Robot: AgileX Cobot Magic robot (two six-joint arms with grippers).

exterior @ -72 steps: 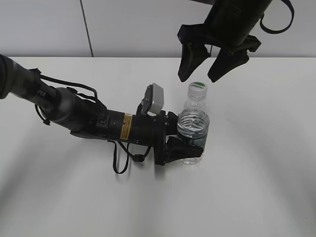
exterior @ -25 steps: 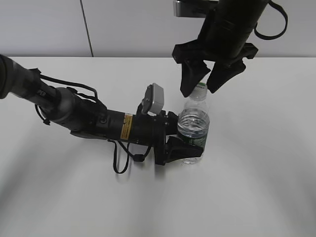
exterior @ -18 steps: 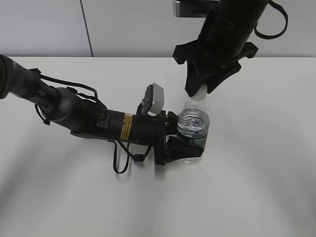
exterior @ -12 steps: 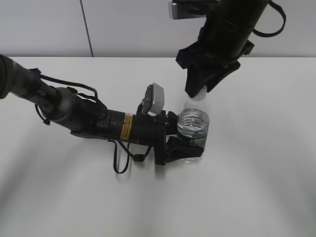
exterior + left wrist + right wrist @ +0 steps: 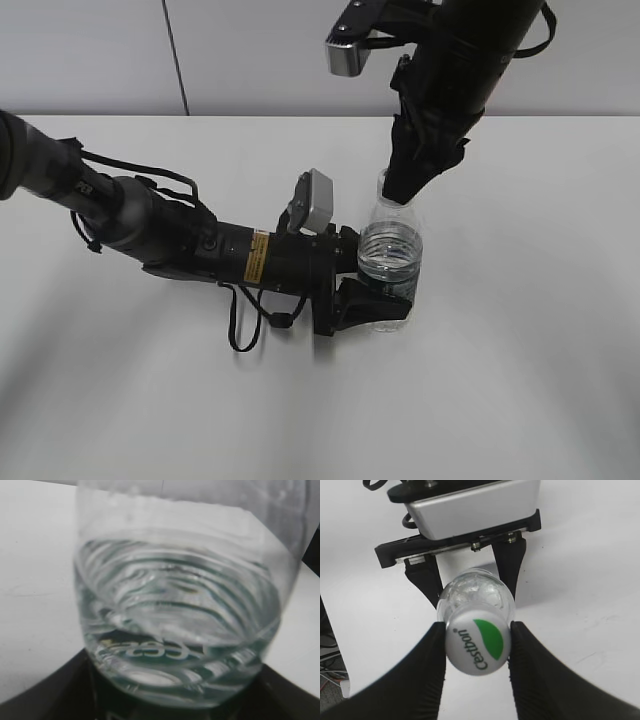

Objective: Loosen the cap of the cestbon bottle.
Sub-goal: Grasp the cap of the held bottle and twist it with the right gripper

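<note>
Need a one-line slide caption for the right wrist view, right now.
Right gripper shut on the white cap of the bottle, which the left gripper holds below.

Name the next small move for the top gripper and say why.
Probably open and let go of the cap, as this twist looks done: the right gripper is shut on the cap, and the left gripper clamps the cestbon bottle low on its body, so it looks braced.

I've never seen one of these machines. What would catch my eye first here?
Probably the small clear water bottle standing mid-table, clamped low down by the left tool of a black arm lying almost flat along the white table. From above, the right tool pinches the bottle's white cap, whose green patch and "Cestbon" lettering show clearly in the right wrist view.
</note>
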